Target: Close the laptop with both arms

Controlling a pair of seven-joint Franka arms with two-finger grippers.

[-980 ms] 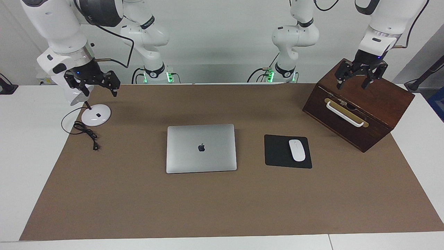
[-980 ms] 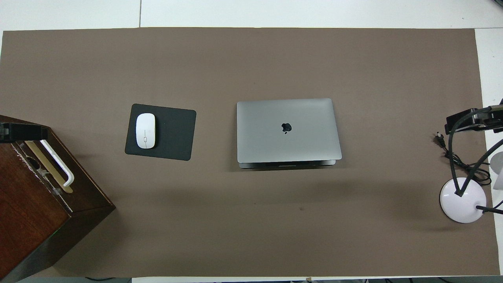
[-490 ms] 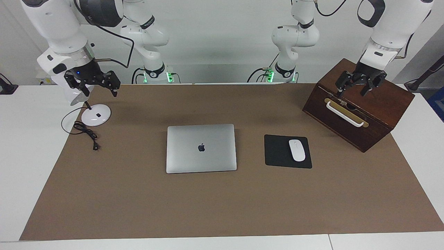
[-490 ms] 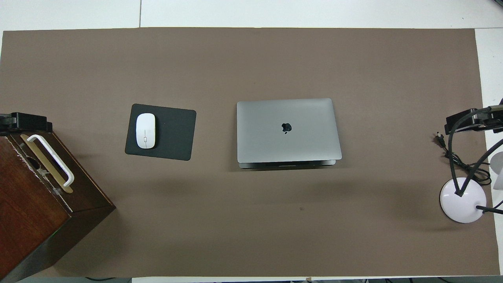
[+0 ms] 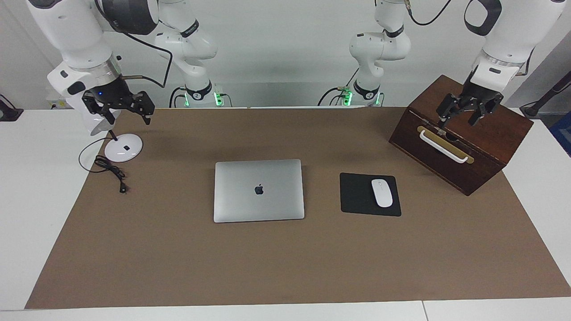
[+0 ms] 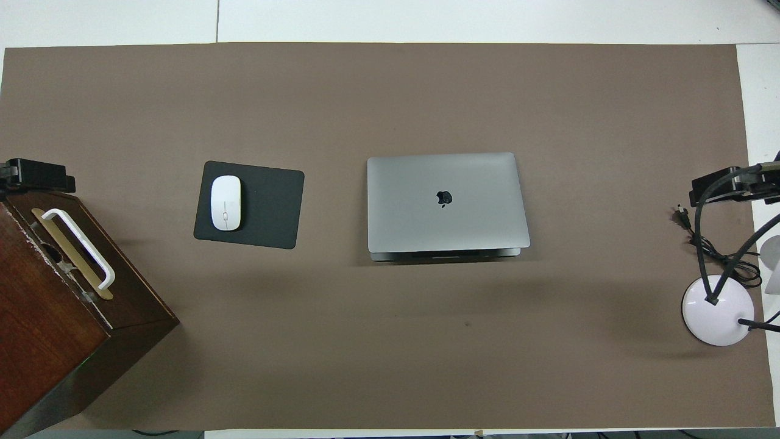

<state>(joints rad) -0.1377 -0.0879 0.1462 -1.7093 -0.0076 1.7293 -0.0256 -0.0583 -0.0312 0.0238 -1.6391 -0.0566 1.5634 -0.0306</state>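
Two end effectors hung with fingers spread and nothing in them. Read on the facing view from the laptop [image 5: 258, 190], the left end effector [image 5: 460, 118] was at about 2 o'clock, over the wooden box [image 5: 482, 151] near its white handle [image 5: 444, 146]. The right end effector [image 5: 125, 116] was at about 10 o'clock, high above the table near the lamp's plug. The laptop lay mid-tabletop [image 5: 267, 267] with its lid down, the mouse pad [image 5: 357, 196] and mouse [image 5: 382, 192] at its 3 o'clock. From overhead a sliver of the base showed under the lid's edge nearest the robots, so the lid was perhaps not fully seated. A low sweep risked clipping the box handle, or snagging the lamp stem or its cable [image 5: 109, 169]. Uneven pressing on the lid could have slid the laptop toward the mouse pad.
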